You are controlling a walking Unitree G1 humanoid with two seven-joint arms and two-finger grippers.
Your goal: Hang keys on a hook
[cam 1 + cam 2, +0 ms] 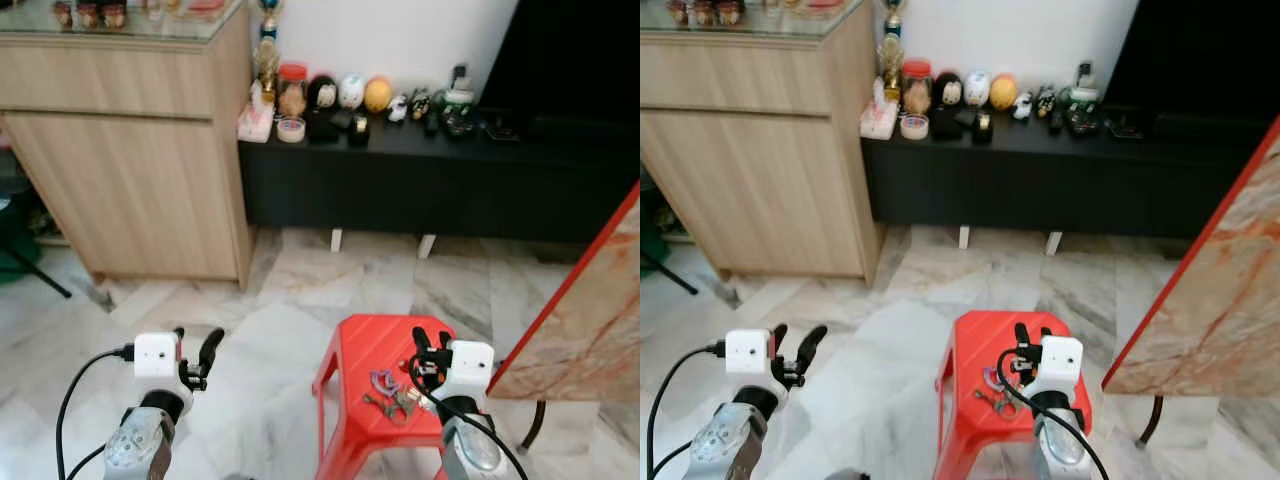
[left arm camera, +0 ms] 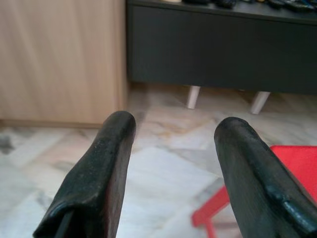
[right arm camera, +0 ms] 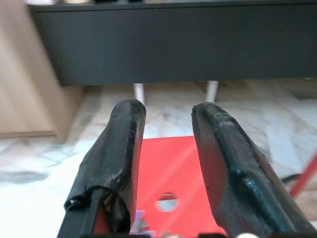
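A bunch of keys (image 1: 388, 396) with a purple tag lies on the seat of a red plastic stool (image 1: 372, 340) on the marble floor. My right gripper (image 1: 431, 340) hovers open over the stool's right side, just right of the keys and holding nothing. Its wrist view looks past both black fingers (image 3: 126, 144) at the red seat (image 3: 168, 163) with its round hole. Left of the stool, my left gripper (image 1: 197, 346) is raised above the floor, open and empty; its wrist view catches the stool's corner (image 2: 297, 158).
A light wooden cabinet (image 1: 130, 170) stands at the back left. A low black bench (image 1: 430, 180) with jars and figurines runs along the far wall. A marble slab with a red edge (image 1: 590, 310) leans close on the right.
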